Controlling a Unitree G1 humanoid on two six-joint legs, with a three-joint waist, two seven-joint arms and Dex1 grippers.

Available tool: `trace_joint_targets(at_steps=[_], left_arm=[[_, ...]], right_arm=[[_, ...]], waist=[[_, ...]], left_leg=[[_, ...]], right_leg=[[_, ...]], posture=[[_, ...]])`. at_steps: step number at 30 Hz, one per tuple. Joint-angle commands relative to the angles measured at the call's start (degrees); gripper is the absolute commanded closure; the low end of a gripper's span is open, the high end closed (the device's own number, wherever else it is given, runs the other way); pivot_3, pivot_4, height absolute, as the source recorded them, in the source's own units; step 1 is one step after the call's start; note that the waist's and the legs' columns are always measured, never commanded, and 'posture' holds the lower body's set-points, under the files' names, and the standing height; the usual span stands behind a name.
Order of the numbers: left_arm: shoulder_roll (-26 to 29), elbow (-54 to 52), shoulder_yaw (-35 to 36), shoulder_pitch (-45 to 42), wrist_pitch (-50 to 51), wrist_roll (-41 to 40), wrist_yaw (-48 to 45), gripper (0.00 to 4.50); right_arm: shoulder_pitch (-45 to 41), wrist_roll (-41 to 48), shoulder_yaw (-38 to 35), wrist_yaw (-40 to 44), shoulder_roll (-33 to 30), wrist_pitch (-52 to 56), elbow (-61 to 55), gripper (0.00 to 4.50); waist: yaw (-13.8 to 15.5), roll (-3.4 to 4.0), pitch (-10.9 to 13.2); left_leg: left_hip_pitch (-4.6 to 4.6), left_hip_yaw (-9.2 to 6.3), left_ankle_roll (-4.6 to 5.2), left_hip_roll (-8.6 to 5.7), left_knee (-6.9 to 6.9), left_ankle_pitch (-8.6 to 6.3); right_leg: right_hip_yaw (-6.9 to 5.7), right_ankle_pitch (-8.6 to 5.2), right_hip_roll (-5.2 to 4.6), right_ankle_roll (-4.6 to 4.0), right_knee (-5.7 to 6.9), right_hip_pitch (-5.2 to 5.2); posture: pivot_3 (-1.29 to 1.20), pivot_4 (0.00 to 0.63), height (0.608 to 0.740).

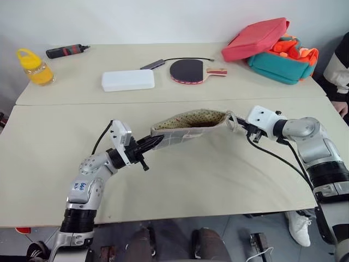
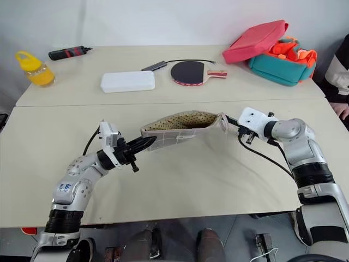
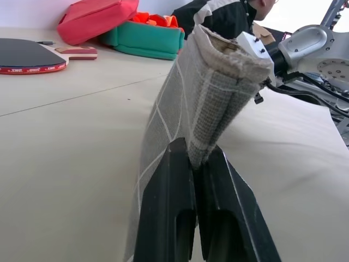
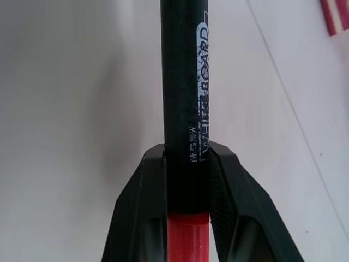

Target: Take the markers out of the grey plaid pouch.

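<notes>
The left arm is bent low over the near beige tabletop (image 1: pixel 49 158), and its left gripper (image 1: pixel 154 143) is directed level toward the right, its 2 black fingers pinched tight on one end of the flat grey plaid fabric pouch with white grid lines (image 1: pixel 188 125). The pouch is thereby held clear of the table, its mouth gaping upward and a pale dotted lining exposed. The right arm is reached inward from the right, and the right gripper (image 4: pixel 187 164) is seen just beside the pouch's far end, near the small loop pull. In the right wrist view, 2 fingers are clamped on a slim dark marker with a red end and white lettering (image 4: pixel 184 93), held above bare tabletop. Along the far side of the table are set a yellow plastic bottle (image 1: pixel 34 66), a thick black-and-red tool (image 1: pixel 66 51), a white rectangular hard case (image 1: pixel 127 80), a black table-tennis paddle (image 1: pixel 188 71), a dark cable (image 1: pixel 180 59) and an open red-and-teal fabric bag (image 1: pixel 272 49). A person's striped sleeve (image 1: pixel 339 68) is visible at the right edge.
</notes>
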Motion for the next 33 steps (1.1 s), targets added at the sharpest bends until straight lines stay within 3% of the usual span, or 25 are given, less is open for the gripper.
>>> trace_joint_targets(at_steps=[1,6,15,19,24,27,33], left_arm=[[0.19,-2.47,0.63,0.06,-0.57,-0.84,-0.14,4.5],[0.0,-2.5,0.29,0.1,-0.7,-0.82,-0.39,4.5],[-0.48,-2.03,-0.41,-0.65,-0.62,-0.56,-0.19,4.5],[-1.16,-1.91,-0.83,-1.25,-0.49,-0.47,0.23,4.5],[-2.34,-2.64,0.23,-1.81,2.43,-3.06,1.54,4.5],[-1.95,-3.21,0.17,-1.94,3.58,-3.04,1.53,4.5],[-1.89,-3.97,-0.91,-1.73,3.73,-2.11,1.34,4.5]], right_arm=[[-0.58,0.54,-1.83,0.63,-1.37,-1.19,0.42,3.18],[-1.93,1.68,-3.07,2.35,-2.11,-1.32,-1.91,1.59],[-11.98,16.1,-10.09,8.84,1.41,12.69,-16.74,1.59],[-9.31,22.22,-7.43,14.51,2.72,19.53,-30.79,1.59],[-4.76,23.69,-3.64,18.4,1.82,22.03,-38.62,1.59],[-5.0,21.85,-2.25,18.08,1.84,21.26,-37.14,2.16],[-4.89,18.24,0.5,17.63,2.73,18.29,-34.61,4.3]], waist=[[0.06,0.0,0.0],[0.08,0.0,0.0],[0.02,0.07,0.04],[0.32,0.06,0.04],[1.31,0.06,0.04],[1.44,0.06,0.04],[1.43,0.06,0.04]], left_leg=[[0.0,-0.01,0.0,0.0,0.0,0.0],[0.0,-0.02,0.0,0.0,0.01,0.0],[0.03,-0.31,0.0,0.04,-0.04,0.0],[-0.01,-0.39,0.0,0.02,-0.05,-0.01],[-0.08,-0.46,0.06,-0.04,0.03,-0.04],[-0.09,-0.43,0.08,-0.03,0.14,-0.05],[-0.08,-0.42,0.08,-0.02,0.16,-0.04]], right_leg=[[0.0,0.0,0.0,0.0,0.0,0.0],[0.0,0.0,0.0,0.0,0.0,0.0],[0.02,0.0,0.01,0.0,0.06,-0.04],[-0.02,0.0,0.01,0.0,0.03,-0.02],[-0.07,0.02,-0.02,0.03,-0.01,0.02],[-0.04,0.02,-0.02,0.03,0.01,0.02],[-0.04,0.02,-0.01,0.03,0.05,0.01]], posture=[[0.0,0.15,0.74],[0.0,0.15,0.74],[0.0,0.15,0.74],[0.0,0.15,0.74],[0.0,0.15,0.74],[0.0,0.15,0.74],[0.0,0.15,0.74]])
